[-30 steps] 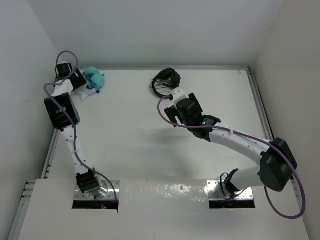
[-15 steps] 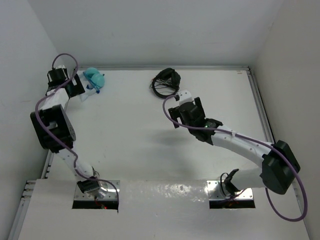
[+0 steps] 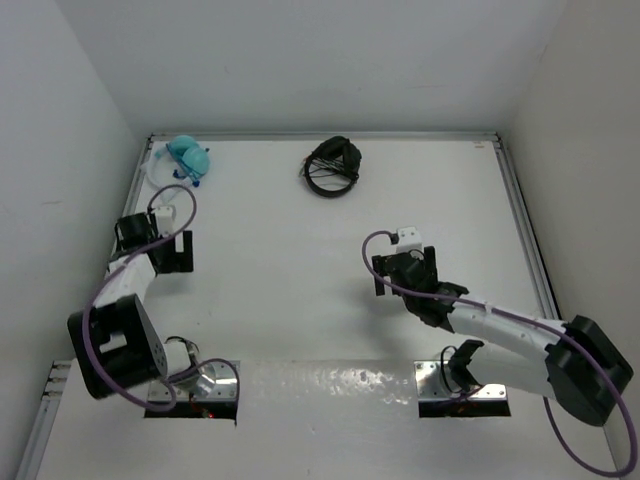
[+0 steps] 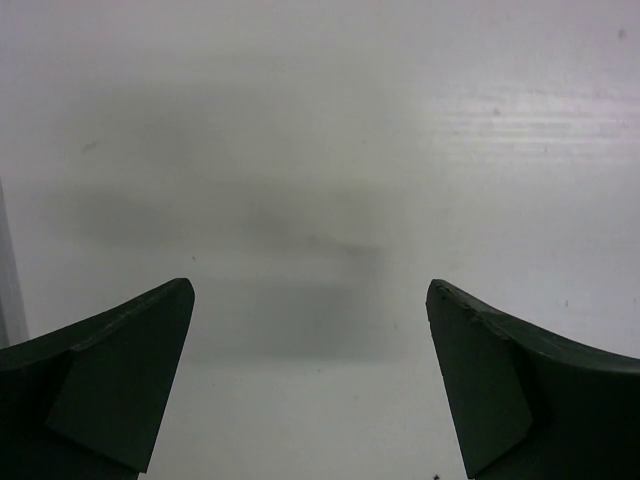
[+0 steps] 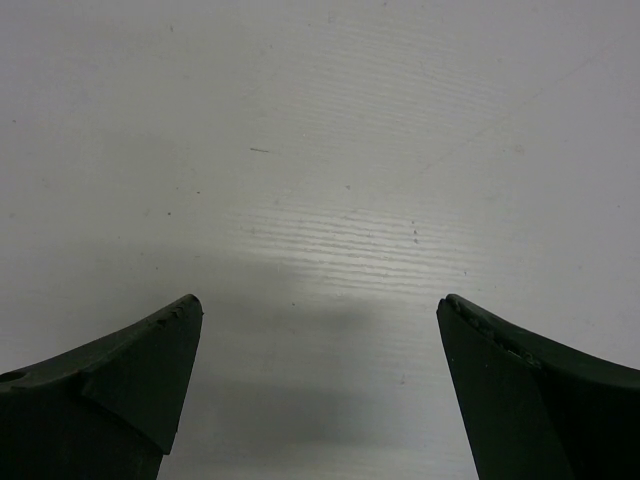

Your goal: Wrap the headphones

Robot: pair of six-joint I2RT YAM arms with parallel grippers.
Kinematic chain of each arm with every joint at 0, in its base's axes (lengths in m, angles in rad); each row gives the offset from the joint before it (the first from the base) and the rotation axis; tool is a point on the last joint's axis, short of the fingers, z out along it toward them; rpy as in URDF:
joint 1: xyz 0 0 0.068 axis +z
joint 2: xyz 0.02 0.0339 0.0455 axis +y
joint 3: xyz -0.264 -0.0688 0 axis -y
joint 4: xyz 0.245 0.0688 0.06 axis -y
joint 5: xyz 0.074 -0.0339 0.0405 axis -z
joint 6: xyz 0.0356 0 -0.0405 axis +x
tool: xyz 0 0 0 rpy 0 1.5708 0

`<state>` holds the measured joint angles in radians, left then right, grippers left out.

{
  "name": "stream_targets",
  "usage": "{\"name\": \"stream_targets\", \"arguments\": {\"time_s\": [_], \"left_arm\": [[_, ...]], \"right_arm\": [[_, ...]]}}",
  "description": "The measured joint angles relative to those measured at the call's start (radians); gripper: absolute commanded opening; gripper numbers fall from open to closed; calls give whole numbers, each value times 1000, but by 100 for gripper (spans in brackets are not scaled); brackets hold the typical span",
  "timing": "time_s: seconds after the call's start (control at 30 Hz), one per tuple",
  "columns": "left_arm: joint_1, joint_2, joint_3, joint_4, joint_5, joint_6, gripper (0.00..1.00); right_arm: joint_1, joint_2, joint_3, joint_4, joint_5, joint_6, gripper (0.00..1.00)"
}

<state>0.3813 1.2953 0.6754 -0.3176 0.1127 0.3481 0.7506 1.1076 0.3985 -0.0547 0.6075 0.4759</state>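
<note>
Headphones (image 3: pixel 188 156) lie at 12 o'clock from left gripper (image 3: pixel 176 250), the nearer arm; right gripper (image 3: pixel 403 268) well apart; both w/ jaws wide apart, empty.

This is a robotics laboratory test cell, not a home or a shop. The work surface is a plain white table (image 3: pixel 280 260), closed in at the back and both sides by bare white walls (image 3: pixel 320 70) to form a booth. Aluminium profile rails (image 3: pixel 527 230) run along the edges of the tabletop. Two white and black robot arms, the left arm (image 3: pixel 125 285) and the right arm (image 3: pixel 500 322), are fixed to metal base plates (image 3: pixel 495 390) at the near edge. Purple cables (image 3: pixel 368 243) loop along their links. Turquoise headphones (image 3: pixel 187 155) and black headphones (image 3: pixel 333 165) lie near the far wall. The lighting is even and the surfaces carry no markings.
</note>
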Motion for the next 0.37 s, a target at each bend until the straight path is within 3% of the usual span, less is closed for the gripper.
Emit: {"name": "stream_targets", "arguments": {"time_s": [0.13,0.37], "left_arm": [[0,-129,-82,-24,5,34,100],[0,-143,-83,39,-27,47,100]], "right_arm": [[-1,-113,-109,79,2,11,99],[-2,-176,-153,124,1,19,99]]}}
